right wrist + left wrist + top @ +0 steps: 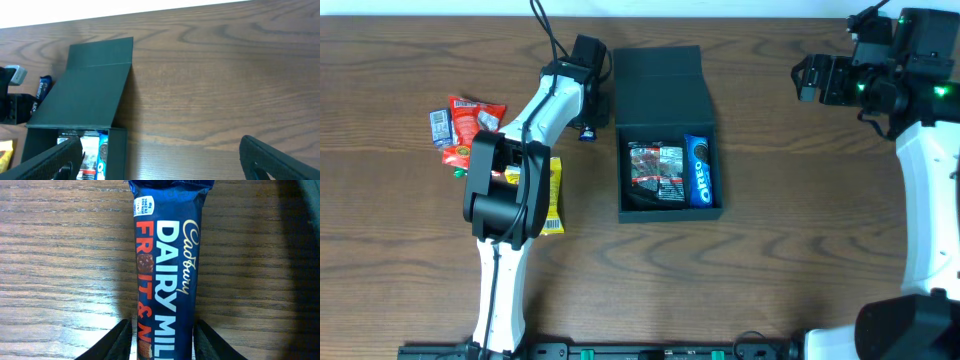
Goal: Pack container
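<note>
The left arm (525, 140) is stretched from the near edge diagonally up the table (800, 260), with the wrist set just beside the left wall of the container (670, 214). The left gripper (164, 325) is pointed down at a Cadbury Dairy Milk bar (167, 265) lying flat on the wood. One dark finger (117, 342) is seen at each long edge of the wrapper, very close or touching. Whether the bar is actually clamped cannot be told.

The right arm (925, 170) is held at the far right corner, well apart from the container. The right gripper (165, 162) is spread wide, with nothing between its fingers.

The container is placed mid-table, its lid (660, 80) folded open toward the far edge.

Counts:
- 1 container
- 2 items inside: one black-and-red packet (655, 170) on the left, one blue Oreo pack (700, 172) along the right wall
- 1 bar at the left gripper
- 1 yellow packet (553, 195), partly covered by the left arm
- 1 loose pile of red and white packets (468, 125) at the far left: at least three, exact count not readable
</note>
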Robot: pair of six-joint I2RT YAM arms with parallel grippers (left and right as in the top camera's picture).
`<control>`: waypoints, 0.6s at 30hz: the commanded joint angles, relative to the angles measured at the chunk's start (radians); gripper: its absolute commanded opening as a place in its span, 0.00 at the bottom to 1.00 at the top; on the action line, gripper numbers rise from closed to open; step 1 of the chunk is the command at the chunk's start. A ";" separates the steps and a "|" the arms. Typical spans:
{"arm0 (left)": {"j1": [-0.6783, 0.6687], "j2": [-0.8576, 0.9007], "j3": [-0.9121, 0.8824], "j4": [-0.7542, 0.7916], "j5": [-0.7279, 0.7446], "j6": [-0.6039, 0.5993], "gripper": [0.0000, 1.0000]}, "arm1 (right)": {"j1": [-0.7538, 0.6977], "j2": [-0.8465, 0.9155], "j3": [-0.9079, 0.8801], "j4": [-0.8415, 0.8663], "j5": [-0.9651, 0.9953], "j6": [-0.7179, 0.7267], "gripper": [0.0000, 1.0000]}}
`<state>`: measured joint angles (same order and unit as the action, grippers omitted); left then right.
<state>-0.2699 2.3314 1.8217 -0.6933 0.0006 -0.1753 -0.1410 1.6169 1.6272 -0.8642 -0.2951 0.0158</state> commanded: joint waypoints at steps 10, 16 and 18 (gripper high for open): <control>0.003 0.021 0.008 -0.034 0.000 0.011 0.26 | -0.002 -0.003 -0.003 0.005 0.000 0.006 0.99; 0.003 0.011 0.018 -0.053 0.000 0.005 0.20 | -0.002 -0.003 -0.003 0.011 0.000 0.006 0.99; 0.003 0.007 0.032 -0.067 0.000 -0.005 0.19 | -0.002 -0.003 -0.003 0.013 0.000 0.006 0.99</control>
<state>-0.2699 2.3314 1.8317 -0.7395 0.0010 -0.1761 -0.1410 1.6169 1.6272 -0.8547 -0.2951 0.0158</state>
